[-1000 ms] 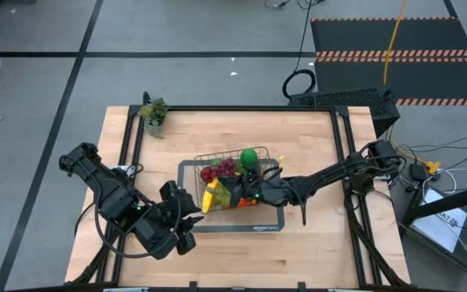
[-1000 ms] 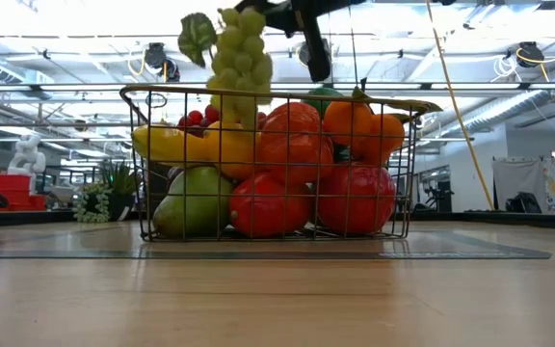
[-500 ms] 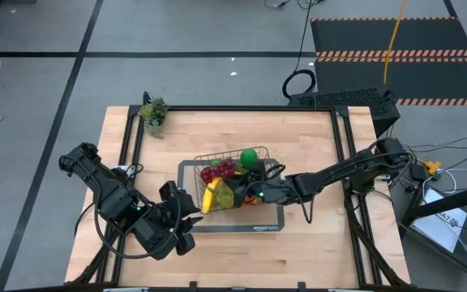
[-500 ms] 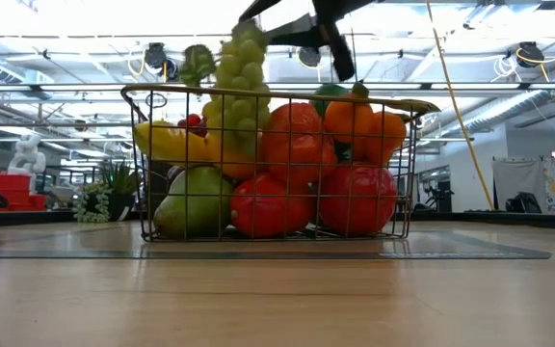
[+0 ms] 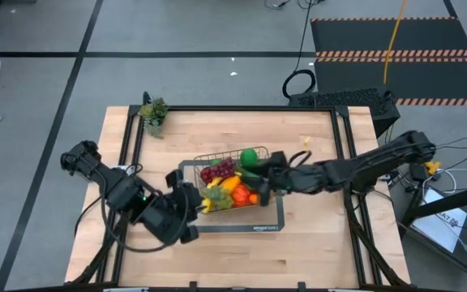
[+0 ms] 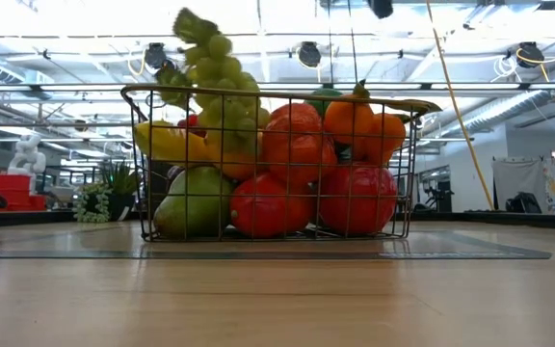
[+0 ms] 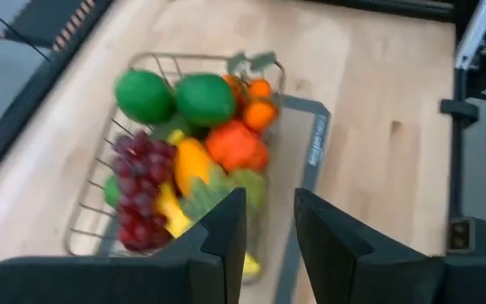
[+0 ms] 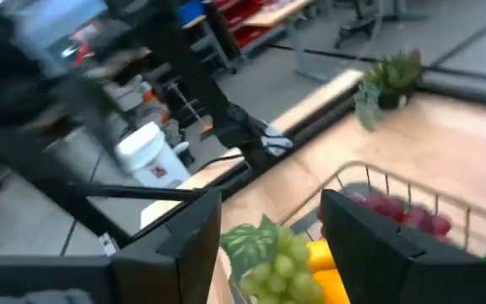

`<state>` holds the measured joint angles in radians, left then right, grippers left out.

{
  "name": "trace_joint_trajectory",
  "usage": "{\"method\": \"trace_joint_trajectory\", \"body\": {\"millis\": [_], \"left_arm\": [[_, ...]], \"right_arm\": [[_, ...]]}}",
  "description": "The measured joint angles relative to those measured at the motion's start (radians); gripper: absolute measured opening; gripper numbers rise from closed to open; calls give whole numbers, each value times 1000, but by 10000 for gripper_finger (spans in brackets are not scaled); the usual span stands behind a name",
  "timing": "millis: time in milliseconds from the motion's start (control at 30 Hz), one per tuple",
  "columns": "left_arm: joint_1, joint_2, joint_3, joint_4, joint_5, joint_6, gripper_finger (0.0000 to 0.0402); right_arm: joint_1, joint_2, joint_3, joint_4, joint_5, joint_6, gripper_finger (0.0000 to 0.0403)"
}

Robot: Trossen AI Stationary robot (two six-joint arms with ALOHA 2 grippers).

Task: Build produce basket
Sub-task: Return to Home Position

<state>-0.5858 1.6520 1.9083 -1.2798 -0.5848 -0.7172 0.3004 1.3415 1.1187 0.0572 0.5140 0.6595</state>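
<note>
The wire basket (image 5: 200, 156) stands on its dark base (image 5: 271, 223) mid-table, heaped with produce: red apples (image 6: 355, 198), a pear (image 6: 196, 207), oranges (image 6: 355, 120), a banana (image 6: 167, 145), red grapes (image 7: 133, 190) and green balls (image 7: 205, 97). A bunch of green grapes (image 6: 218, 82) lies on top of the heap, leaning to the basket's left. My right gripper (image 8: 272, 203) hangs open above the grapes (image 8: 277, 262), clear of them, over the basket's right part (image 5: 259, 178). My left gripper (image 7: 270, 211) hovers at the basket's near left corner (image 5: 187, 213), narrowly open and empty.
A small potted plant (image 5: 153, 113) stands at the table's far left corner. Bare wood (image 5: 314, 243) lies to the right of the basket and in front of it. The table's frame rails (image 5: 343, 146) run along the edges.
My right gripper has opened and let go of the green grapes, then risen and drawn back toward the table's right edge. The grapes have dropped onto the heap and tipped toward the basket's left. My left gripper has swung toward the basket.
</note>
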Motion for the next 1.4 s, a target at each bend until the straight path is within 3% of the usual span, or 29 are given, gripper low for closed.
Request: {"method": "trace_joint_trajectory", "body": {"millis": [333,600,733,867,1067,1233,1400], "left_arm": [[227,-105,1,61,-2,139,102],[374,-237,1,55,-75,59,102],[419,-296,1,57,-29,46,101],[408,-327,1,40,39,87,92],[326,-315,1,-117,60,136,10],[306,-266,-3,-304,132,131,19],[306,-259,-116,-179,105,282,11]], "right_arm": [[0,-334,0,-249,-43,-192,154],[-30,-532,0,-368,-43,-326,57],[-40,-609,0,-430,-43,-387,7],[-40,-681,-29,-468,-68,-482,10],[-39,-775,-176,-391,-185,-659,2],[-39,-803,-341,-255,-231,-705,1],[-39,-802,-493,-130,-232,-705,1]]}}
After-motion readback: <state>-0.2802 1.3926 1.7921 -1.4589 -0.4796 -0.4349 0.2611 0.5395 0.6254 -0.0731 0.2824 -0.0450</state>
